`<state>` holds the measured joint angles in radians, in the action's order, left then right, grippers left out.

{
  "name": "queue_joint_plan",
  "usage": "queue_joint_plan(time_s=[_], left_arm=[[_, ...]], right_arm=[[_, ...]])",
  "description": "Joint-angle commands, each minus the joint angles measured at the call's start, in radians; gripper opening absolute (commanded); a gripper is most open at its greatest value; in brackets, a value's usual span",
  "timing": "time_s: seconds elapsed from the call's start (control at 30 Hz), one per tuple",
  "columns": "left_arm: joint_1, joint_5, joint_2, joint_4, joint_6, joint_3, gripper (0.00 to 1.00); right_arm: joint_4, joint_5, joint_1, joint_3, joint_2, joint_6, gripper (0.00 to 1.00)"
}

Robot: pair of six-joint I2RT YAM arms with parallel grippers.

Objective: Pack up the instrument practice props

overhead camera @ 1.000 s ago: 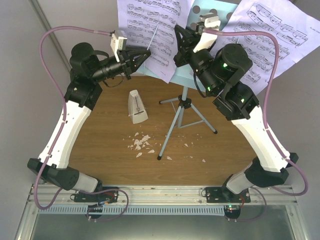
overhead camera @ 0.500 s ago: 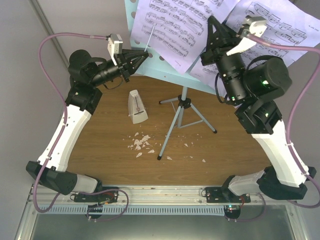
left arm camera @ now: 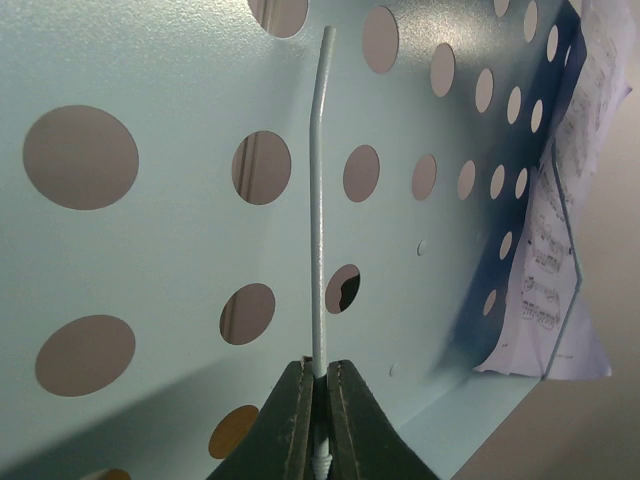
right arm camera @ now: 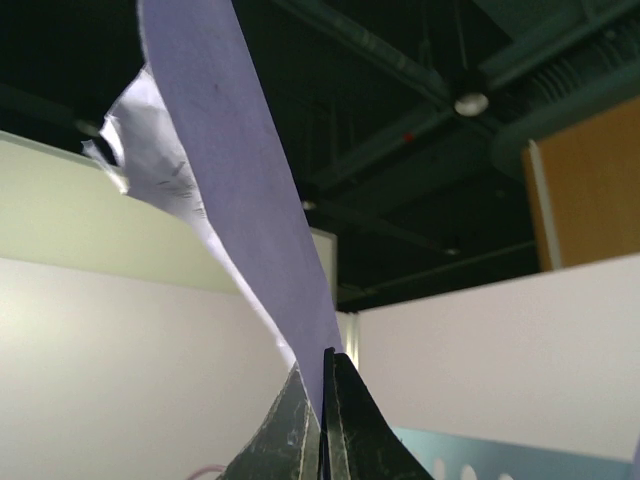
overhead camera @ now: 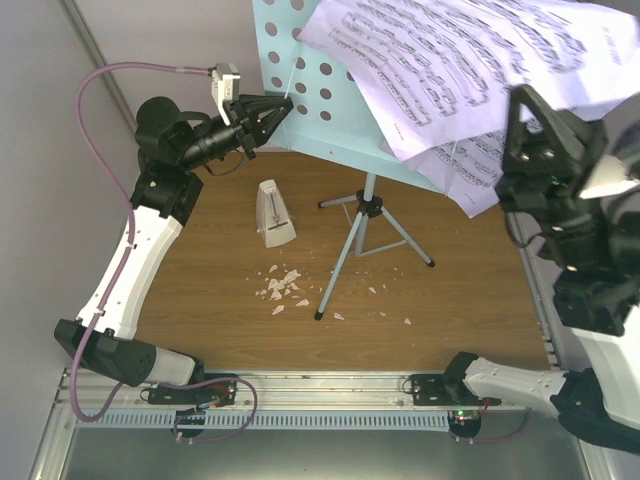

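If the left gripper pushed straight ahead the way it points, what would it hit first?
Likely the stand's blue panel. The left gripper is slightly open around the stand's thin wire, and the panel fills the wrist view just behind it; the gap is unclear.

The pale blue perforated metal music stand (overhead camera: 275, 55) runs off the overhead view's top edge; white printed sheet-music pages (overhead camera: 450, 60) hide its right half; their notes are too small for me to read.
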<state>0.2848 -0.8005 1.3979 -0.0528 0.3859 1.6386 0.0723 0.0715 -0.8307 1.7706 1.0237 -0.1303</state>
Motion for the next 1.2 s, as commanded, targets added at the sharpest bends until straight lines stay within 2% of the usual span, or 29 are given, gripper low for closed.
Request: queue_joint_plan(time_s=[0.0,0.07,0.17,0.27,0.33,0.43,0.53,0.63,0.73,0.87,1.17], left_arm=[[-0.021,-0.005,0.009,0.01,0.018,0.011,0.21],[-0.024,-0.003,-0.002,0.02,0.004,0.011,0.45],[-0.031,0.022,-0.042,0.068,-0.035,0.005,0.72],[-0.036,0.055,-0.128,0.087,-0.102,-0.065,0.89],[-0.037,0.039,-0.208,0.075,-0.159,-0.14,0.94],[-0.036,-0.092,-0.341,0.06,-0.258,-0.276,0.97],[-0.036,-0.212,-0.46,0.085,-0.292,-0.4,0.97],[-0.036,-0.235,-0.556,0.146,-0.309,-0.481,0.98],[-0.033,-0.265,-0.634,0.127,-0.273,-0.549,0.99],[-0.016,-0.316,-0.658,0.061,-0.228,-0.603,0.99],[0.103,-0.283,-0.601,0.024,-0.229,-0.597,0.99]], right_arm=[[-0.061,0.125,-0.005,0.005,-0.028,-0.022,0.01],[-0.114,0.136,-0.005,0.004,-0.035,-0.023,0.01],[-0.203,0.13,-0.005,0.008,-0.04,-0.029,0.0],[-0.272,0.108,-0.005,-0.003,-0.049,-0.045,0.01],[-0.309,0.096,-0.005,-0.017,-0.053,-0.055,0.0],[-0.363,0.086,-0.005,-0.041,-0.057,-0.071,0.01],[-0.43,0.06,-0.005,-0.048,-0.055,-0.084,0.0],[-0.492,0.044,-0.005,-0.051,-0.046,-0.101,0.01],[-0.526,0.051,-0.005,-0.063,-0.036,-0.12,0.01],[-0.538,0.067,-0.005,-0.075,-0.02,-0.144,0.01],[-0.555,0.051,-0.005,-0.082,0.038,-0.157,0.01]])
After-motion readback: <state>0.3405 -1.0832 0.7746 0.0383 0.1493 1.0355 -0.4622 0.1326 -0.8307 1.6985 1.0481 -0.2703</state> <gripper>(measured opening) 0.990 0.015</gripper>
